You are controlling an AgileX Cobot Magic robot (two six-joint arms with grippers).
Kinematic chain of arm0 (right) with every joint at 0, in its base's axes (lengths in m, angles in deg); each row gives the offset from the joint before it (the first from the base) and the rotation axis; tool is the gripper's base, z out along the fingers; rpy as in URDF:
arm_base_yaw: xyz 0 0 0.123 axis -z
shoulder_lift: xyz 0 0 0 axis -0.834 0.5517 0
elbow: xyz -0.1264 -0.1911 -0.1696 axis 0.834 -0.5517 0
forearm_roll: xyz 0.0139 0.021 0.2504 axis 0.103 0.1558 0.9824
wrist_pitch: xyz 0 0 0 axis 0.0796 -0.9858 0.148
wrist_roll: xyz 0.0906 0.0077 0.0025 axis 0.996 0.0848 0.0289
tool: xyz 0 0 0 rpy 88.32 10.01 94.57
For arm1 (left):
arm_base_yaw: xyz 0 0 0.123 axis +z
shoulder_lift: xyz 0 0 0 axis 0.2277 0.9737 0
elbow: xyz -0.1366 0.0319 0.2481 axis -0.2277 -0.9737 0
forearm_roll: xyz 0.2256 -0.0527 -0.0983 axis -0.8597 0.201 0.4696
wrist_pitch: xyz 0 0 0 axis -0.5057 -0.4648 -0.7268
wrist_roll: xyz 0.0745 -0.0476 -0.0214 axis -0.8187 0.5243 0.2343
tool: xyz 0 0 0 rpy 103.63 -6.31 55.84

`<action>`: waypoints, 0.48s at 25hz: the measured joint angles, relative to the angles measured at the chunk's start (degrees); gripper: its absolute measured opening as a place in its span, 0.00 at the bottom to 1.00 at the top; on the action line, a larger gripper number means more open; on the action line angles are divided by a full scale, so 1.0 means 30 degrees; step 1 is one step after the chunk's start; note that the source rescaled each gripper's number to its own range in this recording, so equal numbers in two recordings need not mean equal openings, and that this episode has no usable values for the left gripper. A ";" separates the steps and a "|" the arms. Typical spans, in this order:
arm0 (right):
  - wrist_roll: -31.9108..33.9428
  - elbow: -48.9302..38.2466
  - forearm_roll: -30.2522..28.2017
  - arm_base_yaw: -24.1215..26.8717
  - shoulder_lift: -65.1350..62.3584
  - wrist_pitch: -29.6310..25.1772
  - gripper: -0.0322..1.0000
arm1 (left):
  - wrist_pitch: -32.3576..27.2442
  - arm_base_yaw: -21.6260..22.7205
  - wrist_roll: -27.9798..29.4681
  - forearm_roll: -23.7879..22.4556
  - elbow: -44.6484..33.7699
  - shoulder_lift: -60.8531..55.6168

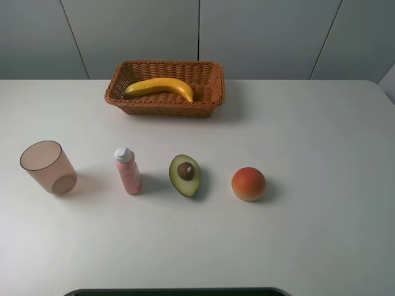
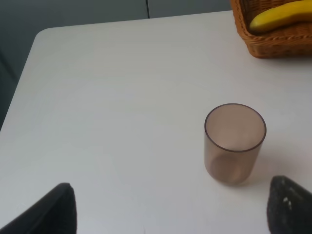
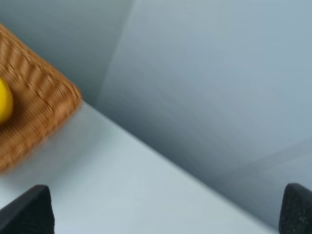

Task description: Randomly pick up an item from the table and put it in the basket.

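The yellow banana (image 1: 160, 87) lies inside the brown wicker basket (image 1: 210, 98) at the back of the white table (image 1: 308, 234). Neither arm shows in the high view. In the left wrist view the left gripper (image 2: 170, 214) is open and empty, its dark fingertips (image 2: 58, 209) wide apart near a brownish cup (image 2: 235, 143); the basket corner (image 2: 273, 44) with the banana (image 2: 278, 16) shows beyond. In the blurred right wrist view the right gripper (image 3: 165, 209) is open and empty, above the table beside the basket (image 3: 34, 107), where a bit of banana (image 3: 4, 100) shows.
On the table stand a translucent brownish cup (image 1: 48, 167), a pink bottle with a white cap (image 1: 128, 171), a halved avocado (image 1: 185, 175) and an orange-red peach (image 1: 249, 184). A grey panelled wall runs behind the table. A dark edge (image 1: 179, 291) sits at the front.
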State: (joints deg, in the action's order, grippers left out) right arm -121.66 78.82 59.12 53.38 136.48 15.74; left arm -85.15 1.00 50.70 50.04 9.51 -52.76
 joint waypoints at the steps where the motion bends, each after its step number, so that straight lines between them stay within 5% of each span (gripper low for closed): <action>1: 0.0138 0.0000 0.0017 0.0886 -0.0542 -0.0591 1.00 | 0.0000 0.0000 0.0000 0.0000 0.0000 0.0000; 6: 0.0343 -0.1466 0.0800 0.4951 -0.4207 -0.1087 1.00 | 0.0000 0.0000 0.0039 0.0000 0.0000 0.0000; 12: 0.0267 -0.6950 0.3208 0.5318 -0.9607 -0.0561 1.00 | 0.0000 0.0000 0.0039 0.0000 0.0000 0.0000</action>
State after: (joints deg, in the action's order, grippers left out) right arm -120.86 57.97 68.74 69.33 107.66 14.06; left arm -85.15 1.00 50.82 50.04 9.51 -52.76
